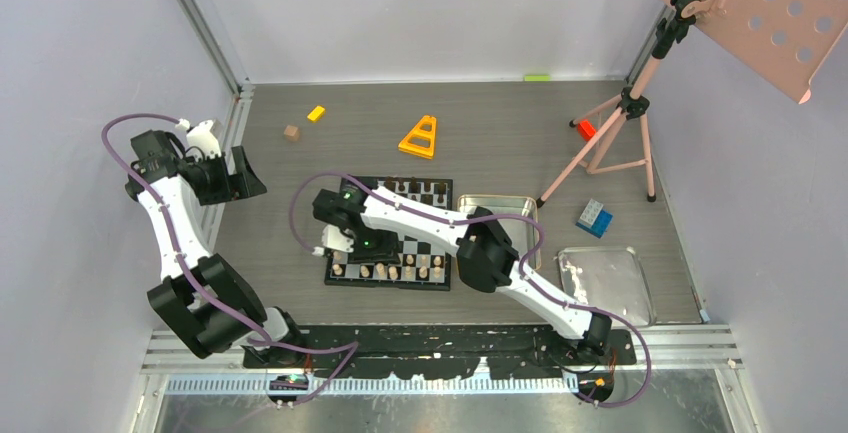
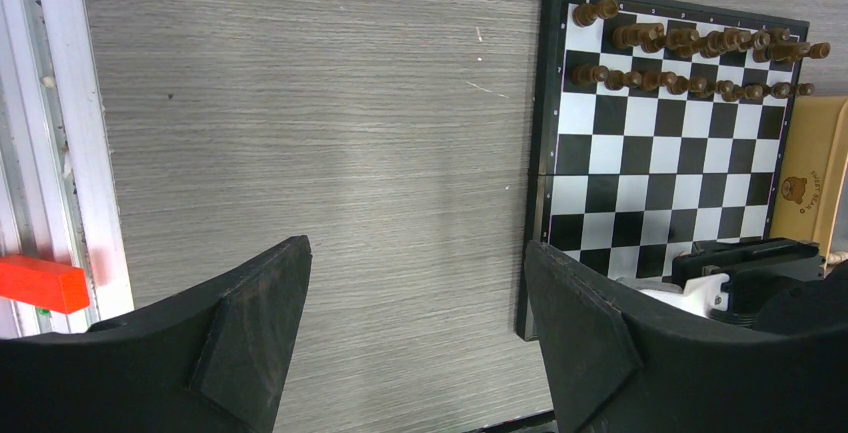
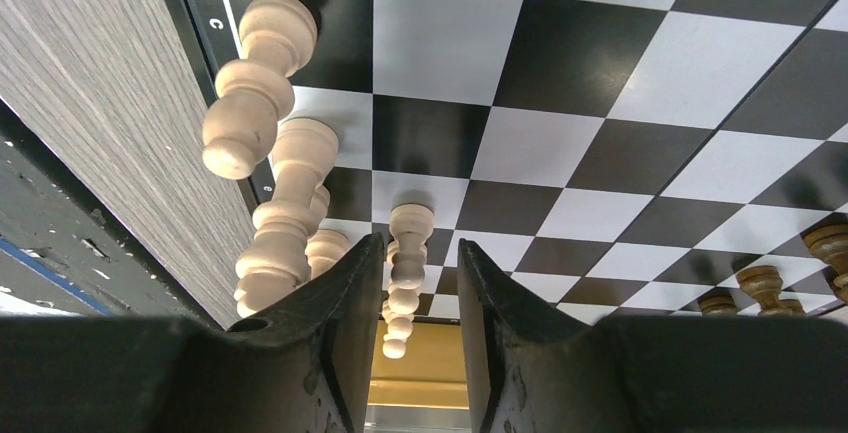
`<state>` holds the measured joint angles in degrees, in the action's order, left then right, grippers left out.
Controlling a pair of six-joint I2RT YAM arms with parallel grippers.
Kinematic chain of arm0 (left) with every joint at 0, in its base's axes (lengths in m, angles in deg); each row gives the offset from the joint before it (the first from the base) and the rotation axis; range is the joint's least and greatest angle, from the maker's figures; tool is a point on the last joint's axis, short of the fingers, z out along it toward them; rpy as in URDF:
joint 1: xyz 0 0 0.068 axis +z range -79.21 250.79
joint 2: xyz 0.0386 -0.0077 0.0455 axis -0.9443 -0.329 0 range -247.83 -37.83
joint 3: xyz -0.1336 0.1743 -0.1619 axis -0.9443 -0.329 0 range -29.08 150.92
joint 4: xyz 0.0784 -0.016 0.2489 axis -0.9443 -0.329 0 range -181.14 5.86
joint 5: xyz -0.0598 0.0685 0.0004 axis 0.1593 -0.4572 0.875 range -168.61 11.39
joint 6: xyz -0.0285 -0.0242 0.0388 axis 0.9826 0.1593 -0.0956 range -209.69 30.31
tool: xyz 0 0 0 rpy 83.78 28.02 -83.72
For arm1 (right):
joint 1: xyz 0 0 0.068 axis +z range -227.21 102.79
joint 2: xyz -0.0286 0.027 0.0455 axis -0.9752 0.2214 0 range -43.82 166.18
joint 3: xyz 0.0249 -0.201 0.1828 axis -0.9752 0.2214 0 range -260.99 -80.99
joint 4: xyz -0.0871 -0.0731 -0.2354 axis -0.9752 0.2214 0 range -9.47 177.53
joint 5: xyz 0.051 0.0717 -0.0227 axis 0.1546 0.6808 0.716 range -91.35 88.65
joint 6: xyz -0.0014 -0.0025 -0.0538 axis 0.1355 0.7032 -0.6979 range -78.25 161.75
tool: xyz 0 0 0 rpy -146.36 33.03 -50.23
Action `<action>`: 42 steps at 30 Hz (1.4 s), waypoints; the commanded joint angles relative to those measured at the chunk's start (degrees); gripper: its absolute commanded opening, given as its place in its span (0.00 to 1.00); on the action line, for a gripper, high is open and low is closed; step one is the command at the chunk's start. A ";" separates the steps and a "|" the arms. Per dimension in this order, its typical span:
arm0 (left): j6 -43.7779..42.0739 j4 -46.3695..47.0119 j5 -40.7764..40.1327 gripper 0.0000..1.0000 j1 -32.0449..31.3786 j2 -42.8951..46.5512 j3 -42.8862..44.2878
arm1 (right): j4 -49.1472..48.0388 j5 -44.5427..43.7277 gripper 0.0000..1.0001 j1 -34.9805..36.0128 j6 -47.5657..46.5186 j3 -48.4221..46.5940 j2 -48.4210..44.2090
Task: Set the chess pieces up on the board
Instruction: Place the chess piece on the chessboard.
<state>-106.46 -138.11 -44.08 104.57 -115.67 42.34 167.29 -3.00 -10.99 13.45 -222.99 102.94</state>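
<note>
The checkered board (image 1: 420,250) lies mid-table. Dark chess pieces (image 1: 420,190) fill its two far rows (image 2: 690,58). Pale chess pieces (image 1: 395,272) stand along its near edge. My right gripper (image 1: 340,243) hangs low over the middle of the board's near half. In the right wrist view it (image 3: 420,243) is open a little, nothing gripped. A row of pale pawns (image 3: 408,253) shows through the gap, and taller pale pieces (image 3: 250,103) stand to the left. My left gripper (image 1: 250,175) is open wide and empty over bare table (image 2: 418,245), left of the board (image 2: 660,163).
A gold tin (image 2: 815,173) sits against the board's right side. A silver tray (image 1: 605,283) lies near right. Farther back are a brown cube (image 1: 291,133), a yellow block (image 1: 316,113), an orange triangle (image 1: 419,137), a pink tripod (image 1: 620,123) and a blue brick (image 1: 594,218).
</note>
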 commanded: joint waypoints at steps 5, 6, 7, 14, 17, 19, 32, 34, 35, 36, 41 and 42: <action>-0.32 -0.48 1.03 0.81 0.38 1.92 0.04 | 0.06 -0.21 0.36 -0.38 0.47 1.01 -2.39; -0.36 -0.48 1.10 0.81 0.38 1.85 0.04 | 0.07 -0.20 0.35 -0.38 0.44 0.95 -2.32; -0.36 -0.50 1.11 0.81 0.41 1.84 0.04 | 0.05 -0.15 0.33 -0.39 0.48 0.94 -2.38; -0.42 -0.60 1.03 0.81 0.41 2.07 0.04 | -0.05 0.10 0.23 -0.44 0.61 0.13 -2.29; -0.54 -0.76 0.94 0.81 0.40 2.16 0.04 | 0.01 0.43 0.20 -0.42 0.75 -0.16 -2.12; -0.63 -0.72 0.82 0.81 0.34 2.21 -0.04 | 0.25 0.73 0.18 -0.40 0.82 -0.57 -2.04; -0.62 -0.85 0.90 0.82 0.41 2.04 -0.09 | 0.35 2.92 0.14 -0.39 1.16 -2.27 -1.68; -0.63 -0.85 0.93 0.82 0.36 2.12 -0.05 | 0.37 2.70 0.14 -0.41 1.09 -2.21 -1.56; -0.71 -0.85 0.92 0.82 0.35 2.23 -0.05 | 0.36 2.64 0.14 -0.44 1.11 -2.16 -1.52; -0.71 -0.79 0.88 0.82 0.38 2.20 -0.05 | 0.36 2.63 0.14 -0.44 1.13 -2.15 -1.55; -0.72 -0.95 0.90 0.82 0.39 2.13 -0.21 | -0.01 2.23 0.20 -0.43 1.09 -2.06 -1.52; -0.72 -0.94 0.88 0.82 0.36 2.16 -0.29 | -0.01 2.25 0.21 -0.45 1.12 -2.08 -1.50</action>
<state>-106.49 -138.46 -44.08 104.57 -115.43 42.34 167.29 -0.79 -11.34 14.09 -222.94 102.94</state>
